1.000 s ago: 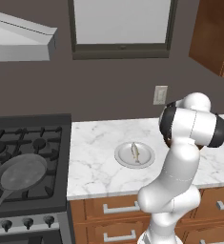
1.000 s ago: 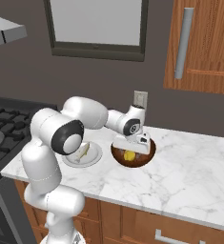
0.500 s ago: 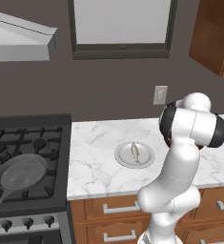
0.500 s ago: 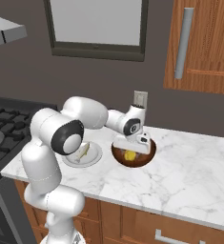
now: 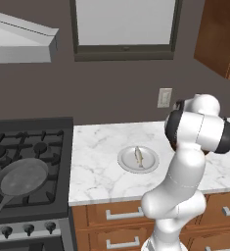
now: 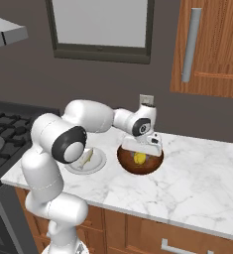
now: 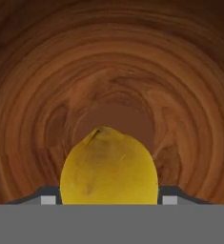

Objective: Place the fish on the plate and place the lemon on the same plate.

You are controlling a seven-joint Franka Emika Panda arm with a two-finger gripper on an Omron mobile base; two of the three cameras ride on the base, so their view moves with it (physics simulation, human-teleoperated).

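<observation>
Pincer (image 7: 108, 201): down in the bowl (image 6: 148, 166), its 2 tips flanking the lemon (image 7: 108, 167), touching or nearly; grip not yet sure.
Risk: round lemon could squirt out if squeezed off-center.
Fish (image 5: 139, 156): on the plate (image 5: 125, 160), beside the bowl on the counter (image 6: 197, 178).

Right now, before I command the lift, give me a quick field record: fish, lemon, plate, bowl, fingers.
fish: lying on the plate, done
plate: on the marble counter, left of the bowl
lemon: inside the brown bowl, not yet on the plate
gripper: lowered into the bowl
fingers: one on each side of the lemon, against its sides; firm closure cannot be confirmed
pan: on the stove, untouched
</observation>
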